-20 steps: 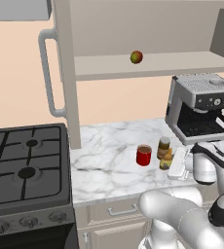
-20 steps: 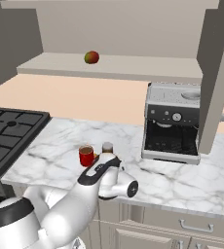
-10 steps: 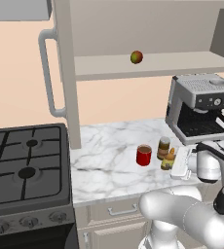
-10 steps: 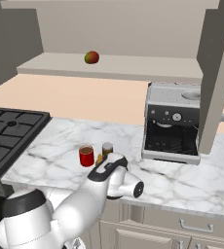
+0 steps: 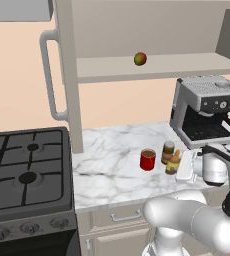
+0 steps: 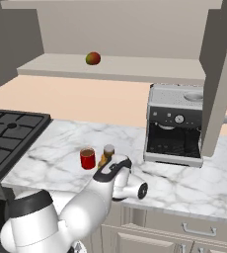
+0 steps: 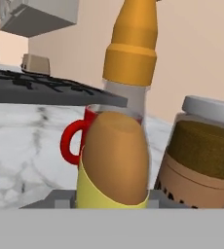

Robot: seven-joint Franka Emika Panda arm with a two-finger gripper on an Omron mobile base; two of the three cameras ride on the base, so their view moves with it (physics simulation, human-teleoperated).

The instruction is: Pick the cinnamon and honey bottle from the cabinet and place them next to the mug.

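On the table (image 5: 107,150), left to right: mug (image 5: 147,160), jar (image 5: 168,152), then bottle (image 5: 173,162) just in front of the jar, near the mug. Jaws of gripper (image 5: 183,167) closed on the bottle, upright. Above, on cabinet (image 5: 152,67) shelf: fruit (image 5: 140,59).

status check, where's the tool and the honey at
Tool shut on honey bottle, low over the counter. Cinnamon and mug close beside it. Nothing in the way.

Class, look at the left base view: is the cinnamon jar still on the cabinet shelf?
No, the cinnamon jar stands on the marble counter beside the red mug.
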